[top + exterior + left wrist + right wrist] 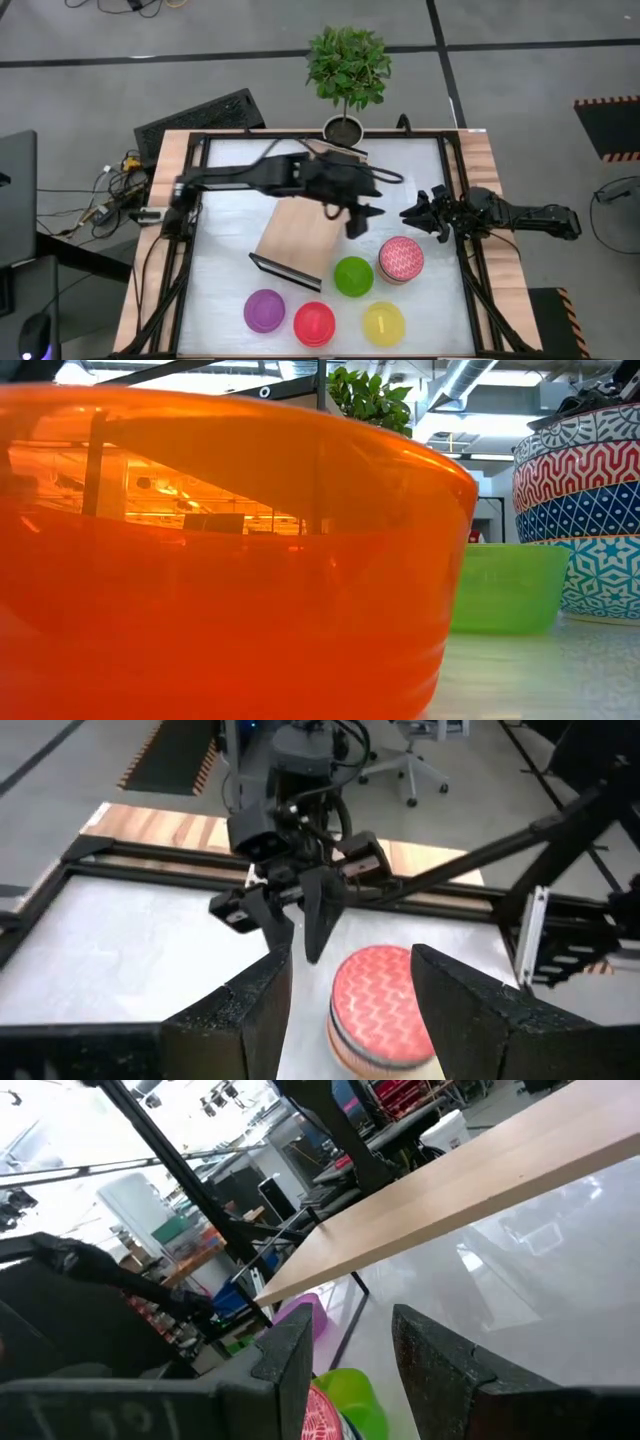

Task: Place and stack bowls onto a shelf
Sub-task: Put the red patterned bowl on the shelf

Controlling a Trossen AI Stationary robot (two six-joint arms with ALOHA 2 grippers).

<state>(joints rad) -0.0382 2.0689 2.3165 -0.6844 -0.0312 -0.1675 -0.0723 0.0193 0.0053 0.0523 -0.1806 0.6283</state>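
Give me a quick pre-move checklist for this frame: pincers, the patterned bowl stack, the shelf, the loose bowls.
1. Left pincer open: ok. It sits near the patterned stack, and the left wrist view shows its fingers spread either side of the stack's red-white top.
2. Left pincer holding nothing: ok.
3. Right pincer open and empty: ok, waiting at the table's right edge.
4. Shelf top free of bowls: ok, bare wood.
5. Purple bowl, red bowl, yellow bowl and green bowl on the tabletop: ok.
6. Number of bowls in the stack: cannot tell.
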